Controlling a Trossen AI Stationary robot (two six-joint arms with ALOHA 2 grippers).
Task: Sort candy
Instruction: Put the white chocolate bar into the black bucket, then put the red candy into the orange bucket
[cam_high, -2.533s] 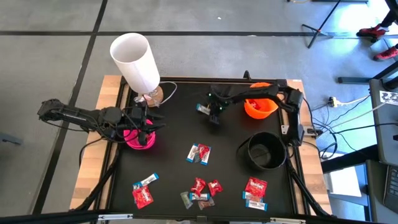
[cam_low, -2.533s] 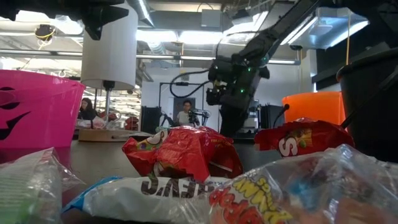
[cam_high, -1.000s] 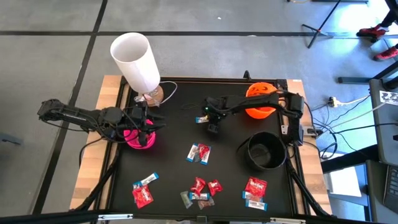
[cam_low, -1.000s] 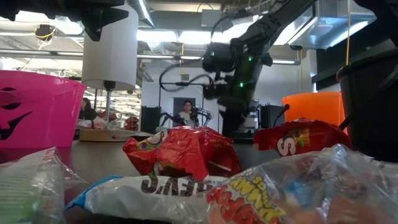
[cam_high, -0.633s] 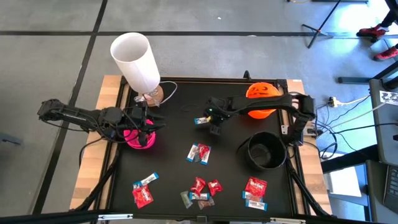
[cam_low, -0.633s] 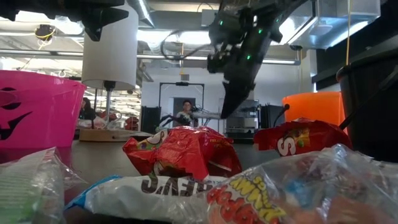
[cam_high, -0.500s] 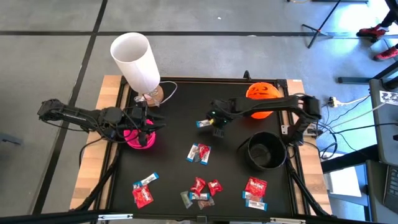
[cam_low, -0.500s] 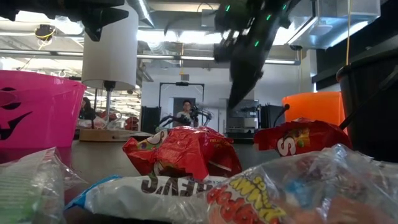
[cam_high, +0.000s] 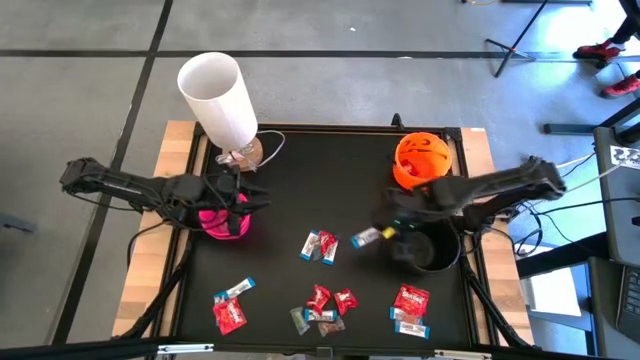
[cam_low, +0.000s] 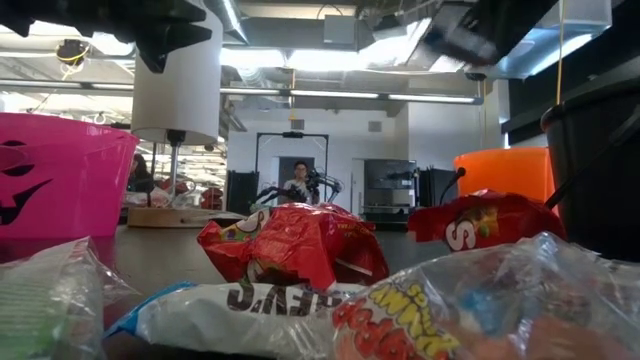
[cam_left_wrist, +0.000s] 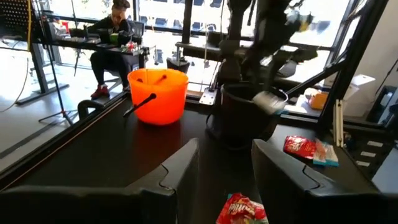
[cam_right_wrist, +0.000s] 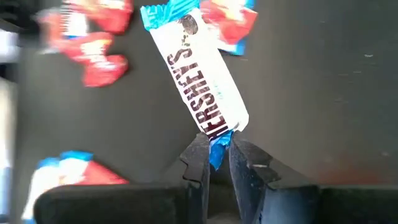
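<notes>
Right wrist view shows the right claw (cam_right_wrist: 216, 163) pinching a light, crinkly candy (cam_right_wrist: 200, 79) by its blue twisted end, a thin, slippery hold that could slide out.

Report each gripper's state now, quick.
Left gripper: open, holding nothing, by the pink bowl.
Right gripper: shut on the blue-and-white candy bar, beside the black bowl.

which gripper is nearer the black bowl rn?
Right. The right gripper hangs at the black bowl's left rim, pinching a white-and-blue candy. The left gripper is across the table over the pink bowl.
</notes>
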